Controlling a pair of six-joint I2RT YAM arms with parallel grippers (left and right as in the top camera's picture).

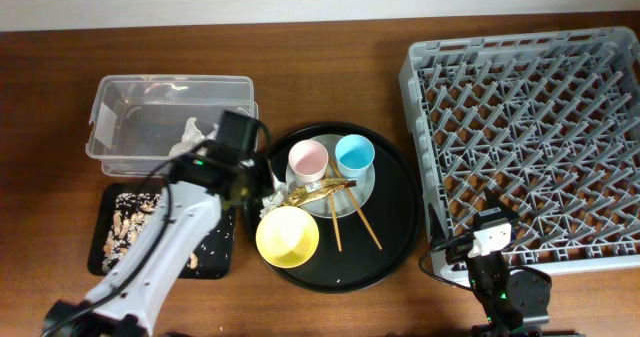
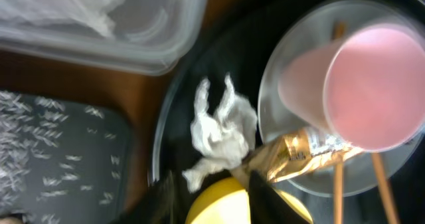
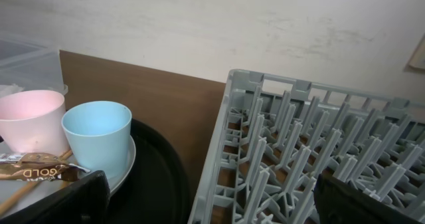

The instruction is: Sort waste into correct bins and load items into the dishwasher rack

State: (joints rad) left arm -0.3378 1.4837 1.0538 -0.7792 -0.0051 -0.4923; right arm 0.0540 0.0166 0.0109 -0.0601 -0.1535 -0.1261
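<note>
Left claw (image 2: 212, 183), jaws parted and empty, hangs right over the crumpled napkin (image 2: 222, 127) at the round tray's (image 2: 171, 111) left edge; right claw (image 3: 212, 201), wide open, sits far off by the rack (image 1: 420, 127).

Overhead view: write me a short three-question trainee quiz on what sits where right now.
1. True or false: the rack holds no dishes.
2. What lies in the tub? A: a napkin. B: chopsticks. C: the bowl.
3. Of the two cups on the plate, which stands nearer the rack?
Key: 1 true. 2 A. 3 the blue cup, not the pink cup.
</note>
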